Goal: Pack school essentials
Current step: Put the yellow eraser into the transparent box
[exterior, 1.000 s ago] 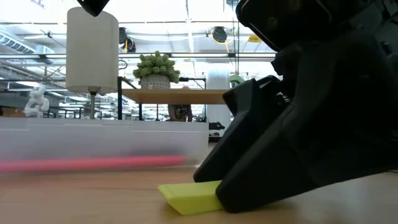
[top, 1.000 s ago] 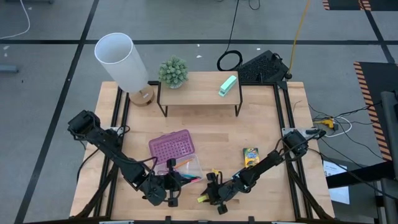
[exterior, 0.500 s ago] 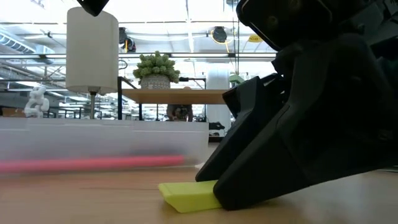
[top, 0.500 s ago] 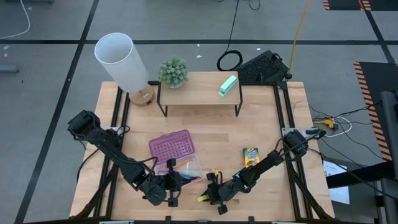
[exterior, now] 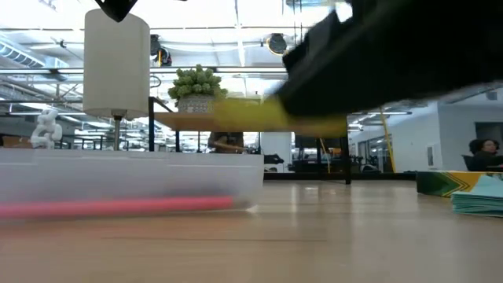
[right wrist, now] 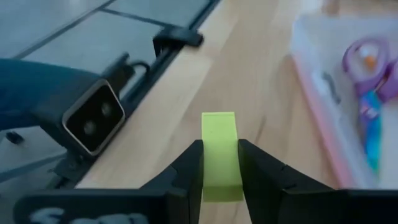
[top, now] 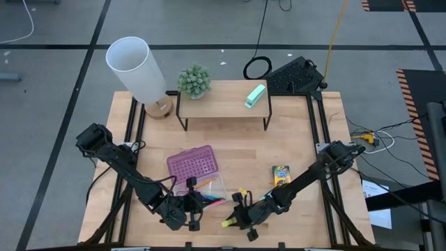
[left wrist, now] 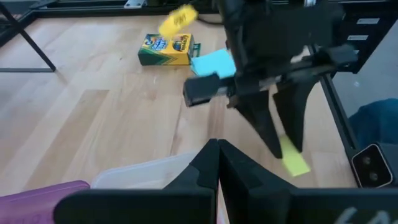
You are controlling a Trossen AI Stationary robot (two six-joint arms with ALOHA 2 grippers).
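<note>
Bright, even overhead light (low view's foreground heavily blurred).

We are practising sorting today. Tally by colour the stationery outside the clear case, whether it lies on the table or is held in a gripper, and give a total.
Blue: 1, the sticky-note pad
Yellow: 1, the block held in the right gripper
Green and yellow: 1, the crayon box
Total: 3
</note>
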